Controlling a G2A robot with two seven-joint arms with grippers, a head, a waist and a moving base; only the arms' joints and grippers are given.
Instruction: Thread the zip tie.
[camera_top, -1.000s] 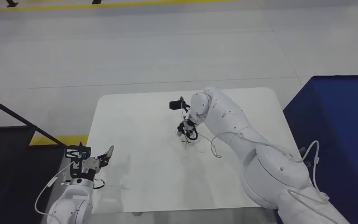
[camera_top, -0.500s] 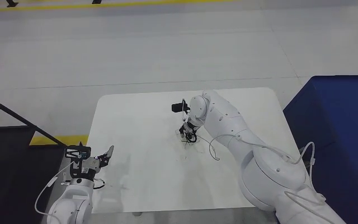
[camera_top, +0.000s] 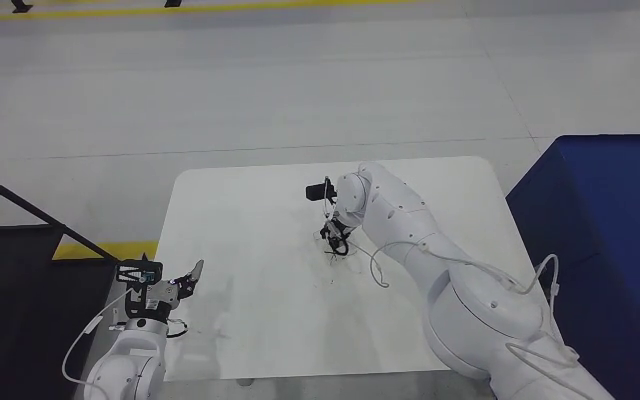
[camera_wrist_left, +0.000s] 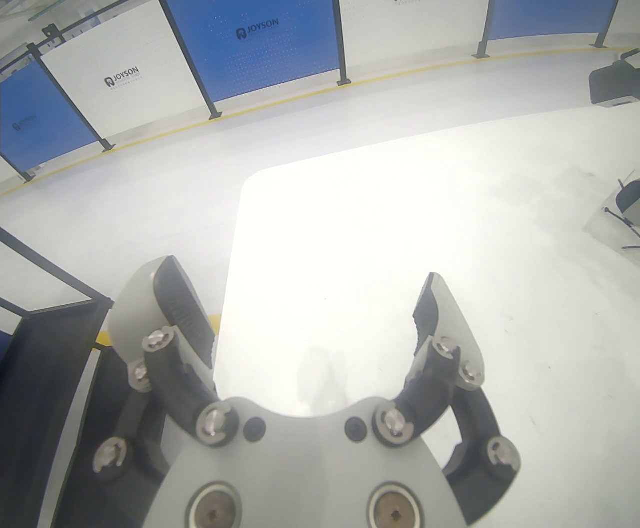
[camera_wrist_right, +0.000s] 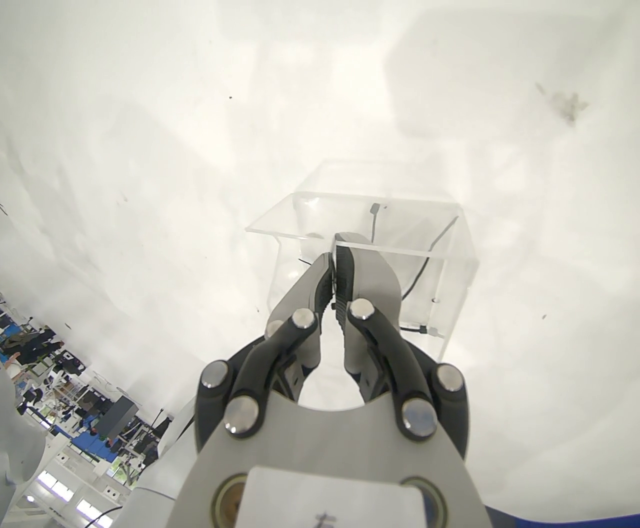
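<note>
Right gripper (camera_wrist_right: 336, 250) fingers pressed together at the rim of the clear box (camera_wrist_right: 452, 280), hold unclear; zip tie (camera_wrist_right: 426, 257) visible through its walls; left gripper (camera_wrist_left: 299, 274) spread wide, empty, near left.

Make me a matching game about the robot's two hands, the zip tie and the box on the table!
Things:
1. left hand
2. right hand
3. zip tie
4. box

What it looks like:
A. see-through
B. thin and black
C. fingers wide open
D. fingers shut together

Pairs: 1-C, 2-D, 3-B, 4-A
</note>
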